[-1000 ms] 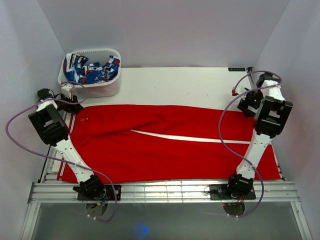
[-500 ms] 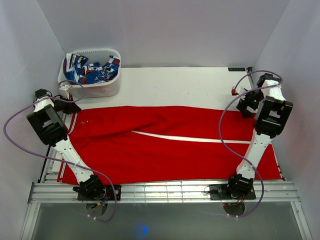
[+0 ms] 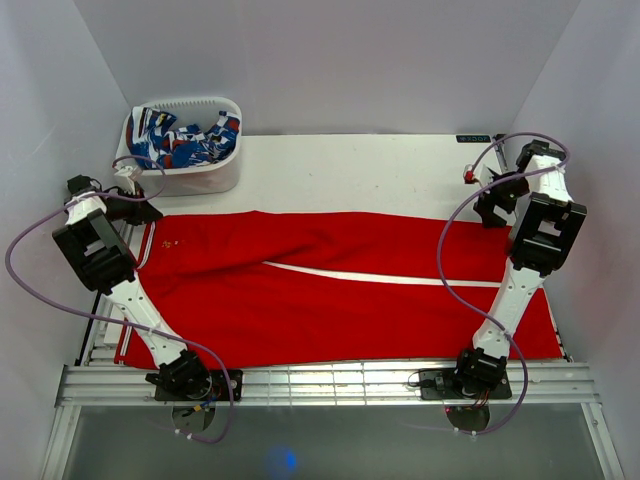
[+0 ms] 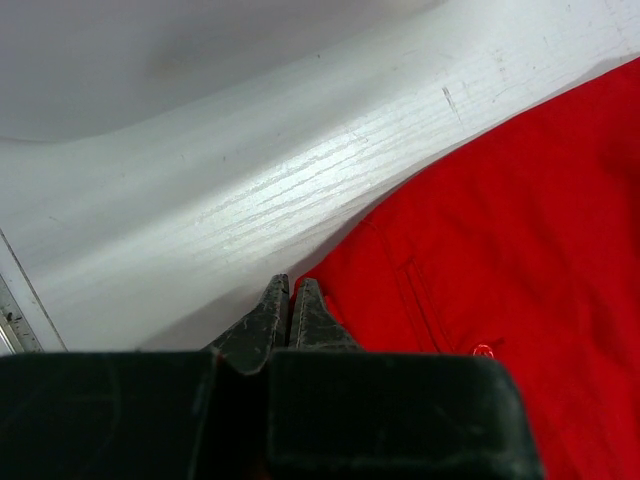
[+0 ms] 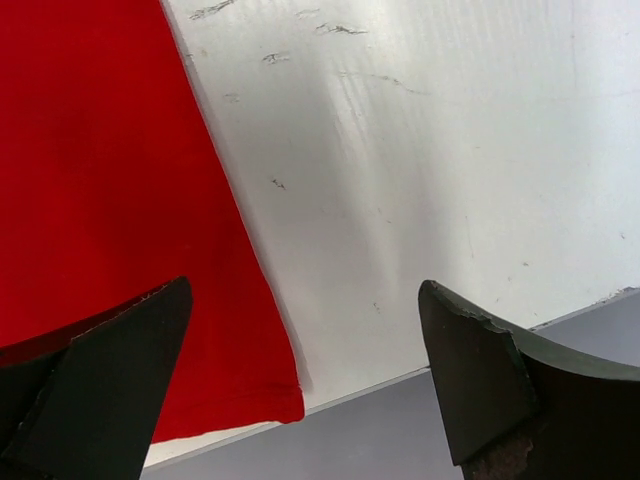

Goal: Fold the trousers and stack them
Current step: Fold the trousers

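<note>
Near edge: metal rail runs the full width w/ both arm bases on it. The trousers lie right up against it along their near leg. They're spread flat on the table, waist at left, hems at right, taking nearly the whole width. A thin white sliver of table shows btwn the two legs, widening to the right. Near-right hem comes about to the table's right edge. The waistband sits close to the left edge, w/ the left arm's links above it.

Open room: the far strip of table, btwn the trousers' far edge and the back wall, is bare across middle and right. The far-left corner is taken by a white basket w/ patterned cloth in it. Side walls stand close on both sides.

L claw is at the trousers' far-left corner, just near of the basket. Jaws are closed tight, tips together, low at the table and touching the very corner of the waistband. Can't tell if any cloth is pinched btwn them.

R claw is at far right, above the far leg's hem end. Jaws are spread wide, holding nothing. One finger is over red cloth, the other over bare table by its edge, w/ the hem corner showing btwn them.
</note>
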Controlling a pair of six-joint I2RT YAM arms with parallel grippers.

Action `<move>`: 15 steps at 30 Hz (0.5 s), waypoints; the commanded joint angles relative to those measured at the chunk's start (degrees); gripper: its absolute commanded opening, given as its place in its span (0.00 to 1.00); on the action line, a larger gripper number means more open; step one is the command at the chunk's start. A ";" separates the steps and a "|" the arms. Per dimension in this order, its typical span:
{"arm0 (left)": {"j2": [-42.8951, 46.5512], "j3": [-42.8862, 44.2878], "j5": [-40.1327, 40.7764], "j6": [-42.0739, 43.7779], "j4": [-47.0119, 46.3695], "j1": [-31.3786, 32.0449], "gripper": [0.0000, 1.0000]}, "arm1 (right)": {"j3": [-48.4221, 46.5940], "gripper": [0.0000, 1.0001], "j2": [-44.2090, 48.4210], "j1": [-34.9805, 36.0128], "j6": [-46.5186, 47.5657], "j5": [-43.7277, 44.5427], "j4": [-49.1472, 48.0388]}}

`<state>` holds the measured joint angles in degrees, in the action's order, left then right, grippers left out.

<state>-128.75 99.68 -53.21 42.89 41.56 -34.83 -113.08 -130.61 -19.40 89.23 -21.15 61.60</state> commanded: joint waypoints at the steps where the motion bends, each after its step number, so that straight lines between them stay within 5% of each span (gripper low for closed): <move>1: 5.88 1.39 -2.87 -0.09 0.01 -1.03 0.00 | 0.49 1.00 0.54 -0.20 2.44 0.31 1.16; 8: 5.96 1.75 -1.99 -0.09 0.54 -0.94 0.00 | 0.40 0.95 -6.06 -2.40 1.30 2.87 0.88; 9: 5.97 1.66 -1.90 0.08 0.63 -0.94 0.00 | 0.40 0.80 -6.76 -2.49 1.21 2.95 1.67; 12: 6.40 1.05 -1.63 0.52 0.98 -0.94 0.00 | -1.26 0.54 -9.05 -2.49 1.03 1.47 7.02; 14: 6.93 0.87 -1.63 0.61 0.89 -0.94 0.00 | -3.63 0.45 -10.45 -2.40 0.24 0.85 10.71; 15: 7.02 0.87 -1.72 0.61 0.98 -0.94 0.00 | -4.42 0.31 -10.89 -2.40 0.15 0.93 11.69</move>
<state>-128.53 99.70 -53.06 43.05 41.98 -34.81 -116.66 -136.35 -21.91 89.32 -20.84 67.00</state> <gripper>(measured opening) 0.023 0.438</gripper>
